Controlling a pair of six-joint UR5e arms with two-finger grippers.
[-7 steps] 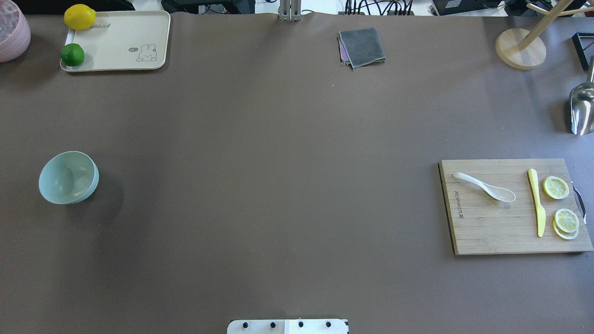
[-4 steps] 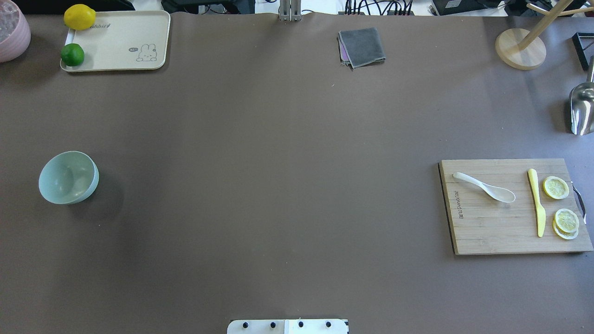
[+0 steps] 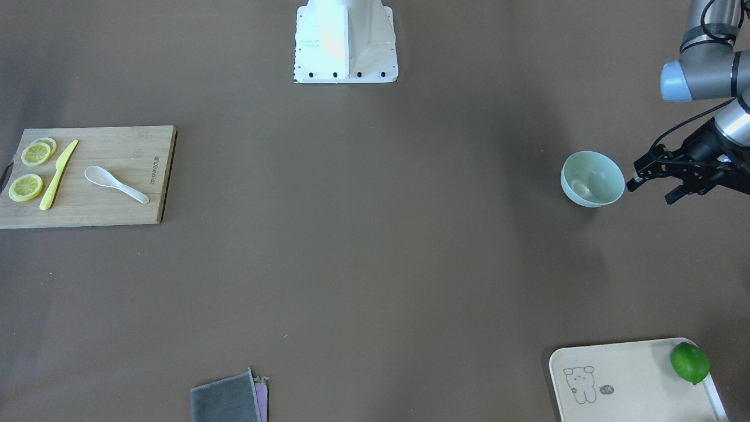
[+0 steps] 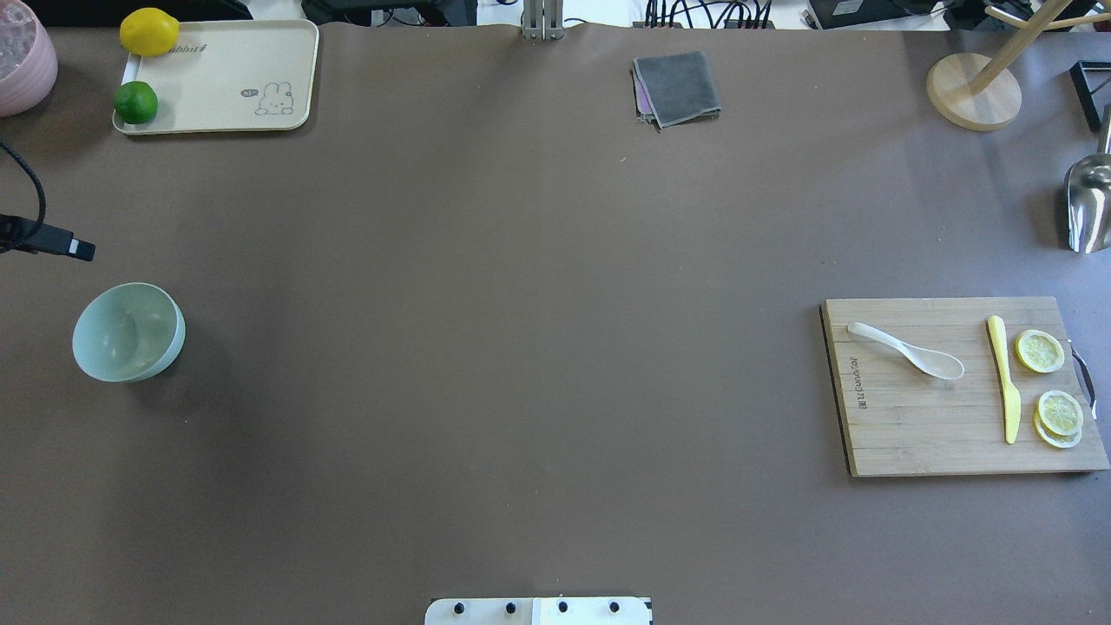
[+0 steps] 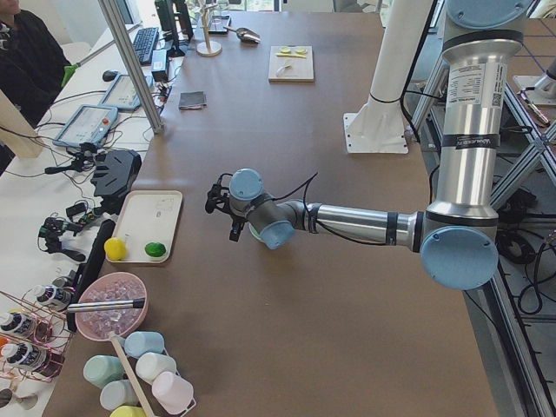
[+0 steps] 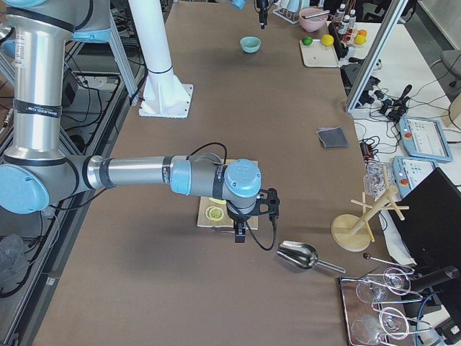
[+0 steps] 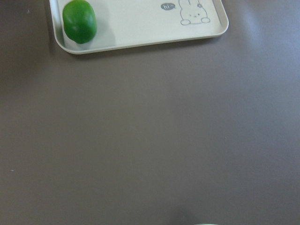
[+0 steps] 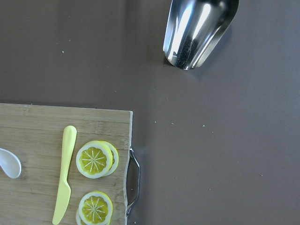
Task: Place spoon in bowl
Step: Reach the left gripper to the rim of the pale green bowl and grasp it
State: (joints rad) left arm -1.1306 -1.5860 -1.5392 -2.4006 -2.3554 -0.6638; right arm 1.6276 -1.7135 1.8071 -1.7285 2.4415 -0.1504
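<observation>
The white spoon (image 4: pixel 907 350) lies on the wooden cutting board (image 4: pixel 946 438) at the table's right side, scoop pointing right. It also shows in the front view (image 3: pixel 114 183), and its scoop shows in the right wrist view (image 8: pixel 9 163). The mint-green bowl (image 4: pixel 128 332) stands empty at the far left (image 3: pixel 592 178). My left gripper (image 3: pixel 649 192) is open and empty, just beside the bowl; one of its fingers (image 4: pixel 74 249) pokes in at the overhead view's left edge. My right gripper (image 6: pixel 241 232) hovers over the board's outer end; I cannot tell whether it is open or shut.
A yellow knife (image 4: pixel 1002 378) and lemon slices (image 4: pixel 1040 351) share the board. A metal scoop (image 4: pixel 1089 204) and a wooden stand (image 4: pixel 972 91) are at the back right, and a grey cloth (image 4: pixel 677 87) at the back. A tray (image 4: pixel 217 78) with a lime (image 4: pixel 135 102) and a lemon (image 4: pixel 148 31) is at the back left.
My left gripper's finger and cable have come into the overhead view at the left edge, just behind the bowl. The spoon, bowl and board have not moved.
</observation>
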